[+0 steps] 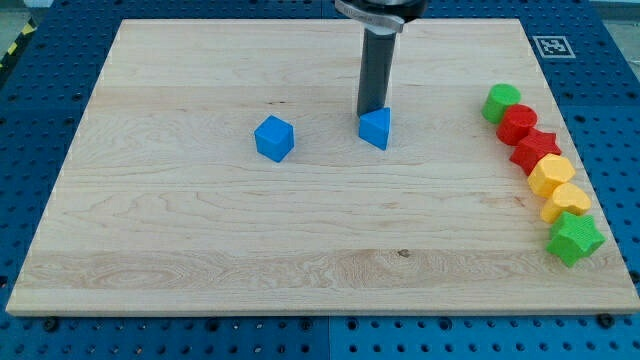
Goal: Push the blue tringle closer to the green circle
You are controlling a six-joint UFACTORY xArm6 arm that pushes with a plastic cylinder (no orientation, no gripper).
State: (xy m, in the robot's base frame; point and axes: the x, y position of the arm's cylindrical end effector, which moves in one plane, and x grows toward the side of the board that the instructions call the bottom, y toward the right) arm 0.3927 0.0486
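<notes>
The blue triangle (376, 128) lies on the wooden board a little right of its middle, toward the view's top. My tip (371, 111) stands right at the triangle's upper left edge, touching it or nearly so. The green circle (501, 102) sits near the board's right edge, well to the right of the triangle and slightly higher in the view.
A blue cube (274, 138) lies left of the triangle. Below the green circle a chain runs down the right edge: a red circle (517, 124), a red star (535, 149), two yellow blocks (551, 175) (569, 201) and a green star (574, 238).
</notes>
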